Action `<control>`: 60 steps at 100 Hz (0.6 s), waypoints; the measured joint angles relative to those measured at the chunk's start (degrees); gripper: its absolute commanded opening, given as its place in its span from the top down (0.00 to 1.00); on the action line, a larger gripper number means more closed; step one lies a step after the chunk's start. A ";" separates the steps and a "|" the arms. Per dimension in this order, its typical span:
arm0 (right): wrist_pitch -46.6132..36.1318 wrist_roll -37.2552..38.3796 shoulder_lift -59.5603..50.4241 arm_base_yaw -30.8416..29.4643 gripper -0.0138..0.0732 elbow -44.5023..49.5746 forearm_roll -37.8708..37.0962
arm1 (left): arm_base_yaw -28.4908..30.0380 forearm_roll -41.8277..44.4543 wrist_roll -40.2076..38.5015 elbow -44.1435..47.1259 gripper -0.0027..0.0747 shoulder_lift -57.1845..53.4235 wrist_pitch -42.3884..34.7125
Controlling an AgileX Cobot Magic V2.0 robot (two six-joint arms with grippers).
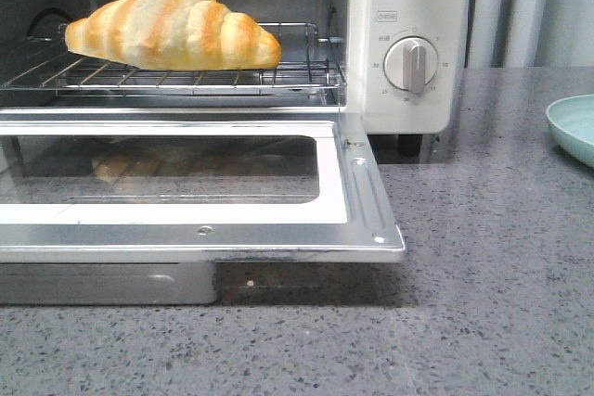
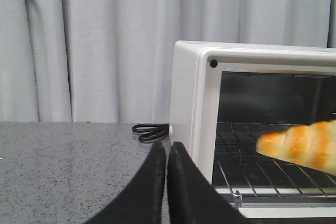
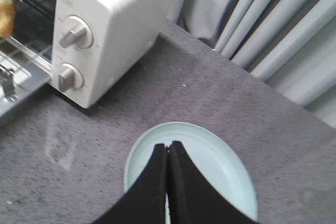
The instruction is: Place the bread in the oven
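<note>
Already the bread (image 1: 174, 29) lay on the rack (image 1: 186, 71) inside the oven (image 1: 408, 44), its door (image 1: 186, 187) folded flat and open, so the step in hand looked like closing up. The left claw (image 2: 167, 153) had its fingers pressed together on nothing, beside the oven's outer wall, with the bread off to its far side past the door frame. The right claw (image 3: 168, 153) was likewise pinched shut and empty, hovering over a pale plate (image 3: 220, 161), the dials (image 3: 73, 56) well apart from it. To do it well, I judged, a claw should come under the door's free edge and lift it smoothly, keeping clear of the rack so the bread would not roll.
</note>
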 measured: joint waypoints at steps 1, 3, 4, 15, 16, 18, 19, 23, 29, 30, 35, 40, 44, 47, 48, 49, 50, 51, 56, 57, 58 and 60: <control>-0.27 0.40 -0.19 -0.28 0.92 0.27 0.13 | 0.00 0.00 0.00 0.00 0.99 0.00 0.00; -1.17 0.72 -0.81 -0.62 0.92 1.15 0.51 | 0.00 0.00 0.00 0.00 0.99 0.00 0.00; -1.85 0.98 -1.25 -0.98 0.92 1.79 0.79 | 0.00 0.00 0.00 0.00 0.99 0.00 0.00; -8.00 1.74 -5.35 -5.19 0.92 7.77 4.17 | 0.00 0.00 0.00 0.00 0.99 0.00 0.00; -8.89 1.74 -5.96 -5.52 0.92 8.68 4.64 | 0.00 0.00 0.00 0.00 0.99 0.00 0.00; -10.28 1.82 -6.86 -6.54 0.92 10.04 5.44 | 0.00 0.00 0.00 0.00 0.99 0.00 0.00; -10.73 1.82 -7.17 -6.90 0.92 10.50 5.70 | 0.00 0.00 0.00 0.00 0.99 0.00 0.00; -13.65 2.13 -8.96 -9.13 0.92 13.29 7.44 | 0.00 0.00 0.00 0.00 0.99 0.00 -0.03; -17.56 2.25 -11.19 -12.69 0.92 16.96 9.95 | 0.00 0.00 0.00 0.00 0.99 0.00 -0.03; -18.50 2.25 -11.71 -13.11 0.92 17.87 10.54 | 0.00 0.00 0.00 0.00 0.99 0.00 -0.03; -21.90 2.39 -13.41 -16.10 0.92 21.07 12.71 | 0.00 0.00 0.00 0.00 0.99 0.00 -0.03; -25.27 2.39 -14.97 -19.28 0.92 24.23 14.88 | 0.00 0.00 0.00 0.00 0.99 0.00 -0.03; -28.03 2.39 -16.17 -22.14 0.92 26.89 16.91 | 0.00 0.00 0.00 0.00 0.99 0.00 -0.03; -29.92 2.28 -16.91 -24.09 0.92 28.62 18.38 | 0.00 0.00 0.00 0.00 0.99 0.00 -0.03; -30.83 2.13 -17.28 -25.07 0.92 29.07 19.18 | 0.00 0.00 0.00 0.00 0.99 0.00 -0.03; -31.30 1.94 -17.46 -25.57 0.92 29.94 19.61 | 0.00 0.00 0.00 0.00 0.99 0.00 -0.03; -31.77 1.65 -17.63 -26.55 0.92 30.37 20.03 | 0.00 0.00 0.00 0.00 0.99 0.00 -0.03; -32.69 1.48 -18.00 -27.05 0.92 31.23 20.93 | 0.00 0.00 0.00 0.00 0.99 0.00 -0.03; -36.14 0.08 -19.20 -30.51 0.92 34.19 24.10 | 0.00 0.00 0.00 0.00 0.99 0.00 -0.03; -36.64 -0.22 -19.37 -31.47 0.92 34.60 24.55 | 0.00 0.00 0.00 0.00 0.99 0.00 -0.03; -37.58 -0.42 -19.70 -31.96 0.92 35.43 25.44 | 0.00 0.00 0.00 0.00 0.99 0.00 -0.03; -39.09 -0.99 -20.13 -33.41 0.92 36.65 26.74 | 0.00 0.00 0.00 0.00 0.99 0.00 -0.03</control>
